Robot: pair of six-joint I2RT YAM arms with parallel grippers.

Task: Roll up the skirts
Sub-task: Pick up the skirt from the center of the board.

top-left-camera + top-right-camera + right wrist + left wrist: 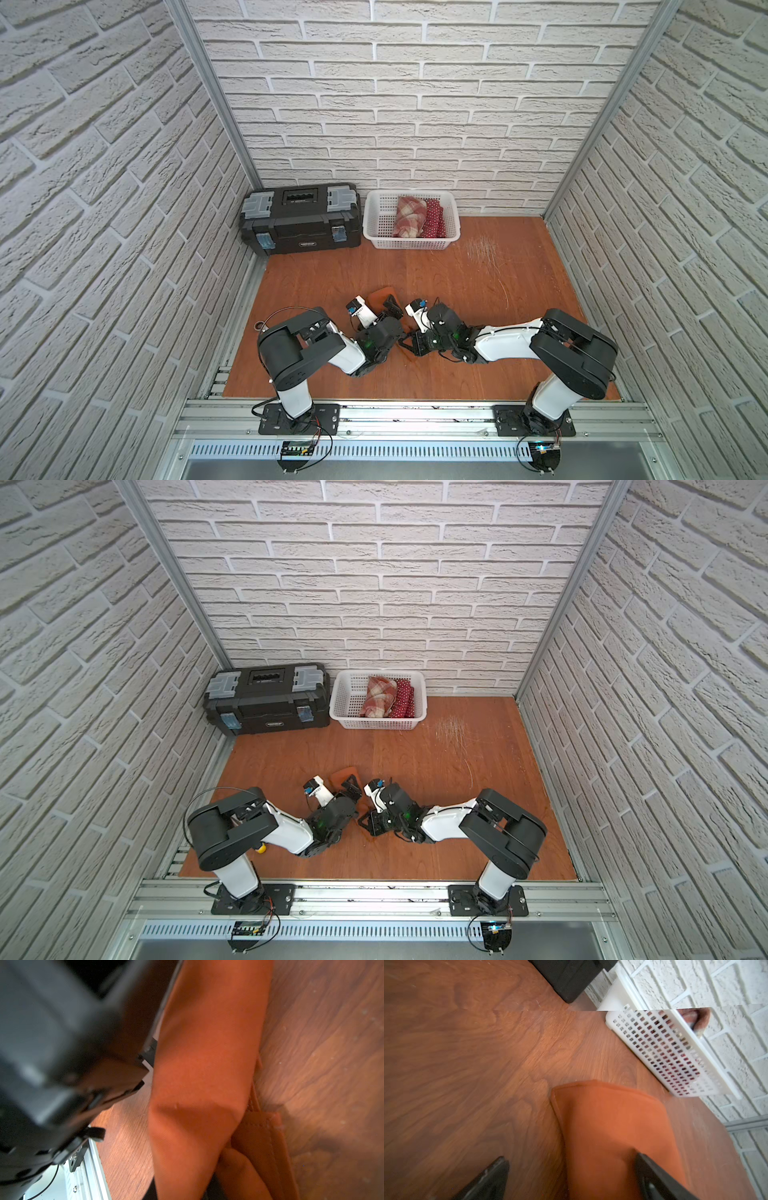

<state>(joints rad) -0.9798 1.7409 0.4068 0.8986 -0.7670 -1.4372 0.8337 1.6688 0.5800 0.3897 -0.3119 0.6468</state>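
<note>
Skirt (377,297) lies front-to-back, far end toward basket (409,244).

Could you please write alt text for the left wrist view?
A plain rust-orange cloth skirt lies on the brown wooden table under the open left gripper, one black finger over the cloth. Beyond it stands a white plastic lattice basket.

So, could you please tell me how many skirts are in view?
3. The plaid skirt and the polka-dot skirt lie side by side in the white basket; the rust-orange skirt lies on the table, nearer the robot. Others might be hidden under them.
</note>
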